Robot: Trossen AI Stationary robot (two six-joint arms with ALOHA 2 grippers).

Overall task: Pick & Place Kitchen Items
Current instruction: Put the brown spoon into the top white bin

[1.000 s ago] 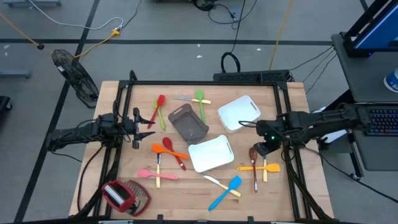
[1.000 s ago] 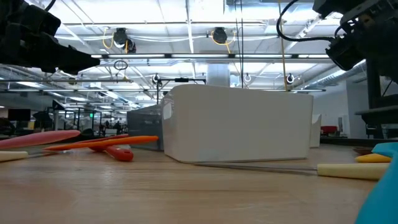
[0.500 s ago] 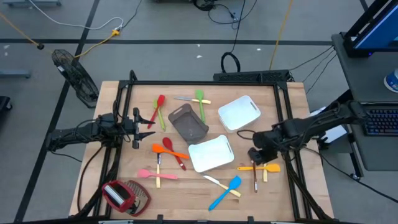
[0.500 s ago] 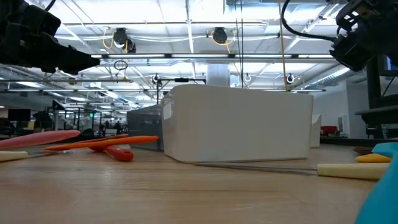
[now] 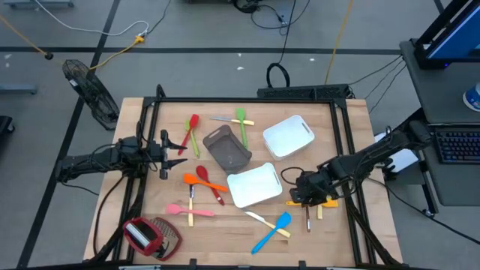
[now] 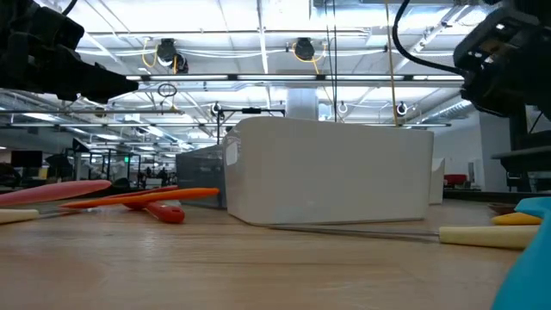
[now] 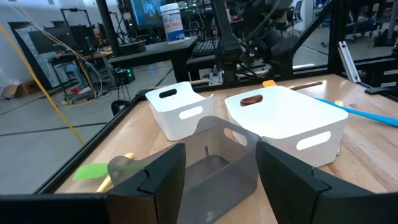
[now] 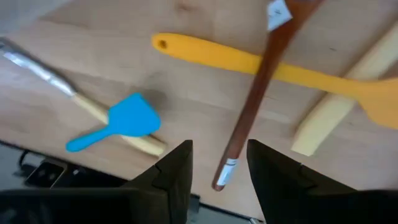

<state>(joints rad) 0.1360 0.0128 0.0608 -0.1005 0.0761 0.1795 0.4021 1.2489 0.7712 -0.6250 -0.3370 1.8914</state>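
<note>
Progress so far looks close to zero, going by the layout: all the utensils lie loose on the table [image 5: 352, 120], and I can spot nothing in the white tray [image 7: 292, 115] at the table's middle. The other white tray [image 5: 289, 136] near the far edge looks bare, and so does the grey tray [image 5: 227, 148].

The right gripper [image 5: 306, 191] hangs low over the cluster toward the right edge, with the wooden spoon [image 8: 261, 87] lying crossed over the yellow spatula [image 8: 249, 59]. Its fingers are partly spread, straddling the spoon's handle end, gripping nothing yet as far as I can see. The left gripper [image 7: 217, 180] waits by the left edge, fingers spread and empty.
</note>
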